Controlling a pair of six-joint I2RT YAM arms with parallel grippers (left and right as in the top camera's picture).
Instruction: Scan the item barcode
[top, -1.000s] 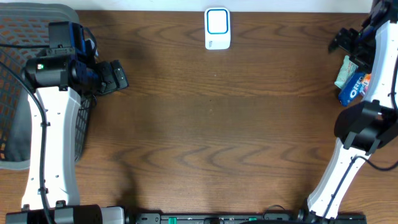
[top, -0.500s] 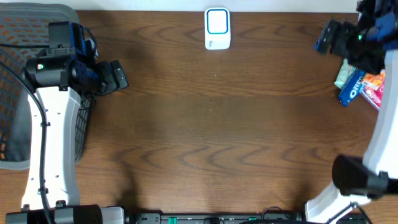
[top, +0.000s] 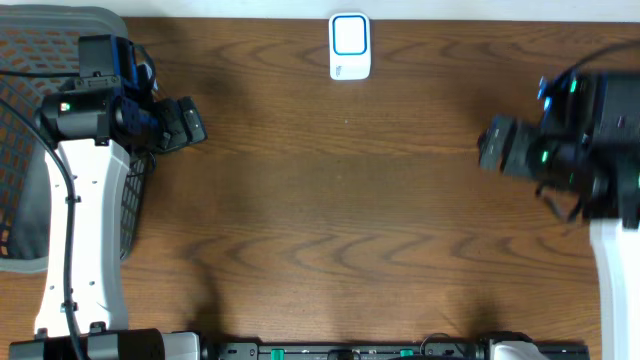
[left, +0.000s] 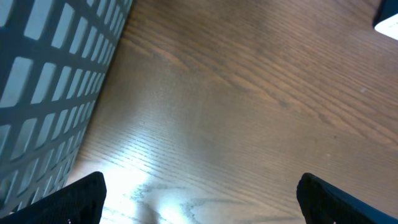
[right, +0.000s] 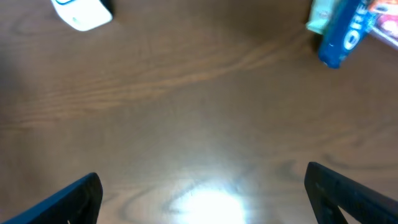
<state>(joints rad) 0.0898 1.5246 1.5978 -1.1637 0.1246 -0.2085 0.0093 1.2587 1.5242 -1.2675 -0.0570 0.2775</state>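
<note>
A white scanner with a blue-ringed window (top: 349, 45) lies at the back middle of the table; it also shows in the right wrist view as the scanner (right: 81, 12) at top left. The items are snack packs: a blue Oreo pack (right: 341, 36), a pale green pack (right: 322, 15) and a pink one (right: 385, 18), lying together at top right. In the overhead view the right arm covers them. My right gripper (top: 495, 145) (right: 202, 193) hangs open over bare wood, short of the packs. My left gripper (top: 187, 122) (left: 199, 199) is open and empty by the basket.
A dark mesh basket (top: 30, 150) stands at the table's left edge, and its wall (left: 50, 81) fills the left of the left wrist view. A corner of the scanner (left: 388, 18) peeks in at that view's top right.
The right arm has swung from the back right corner forward and toward the table's middle, now covering the snack packs from above. The left arm has not moved.
</note>
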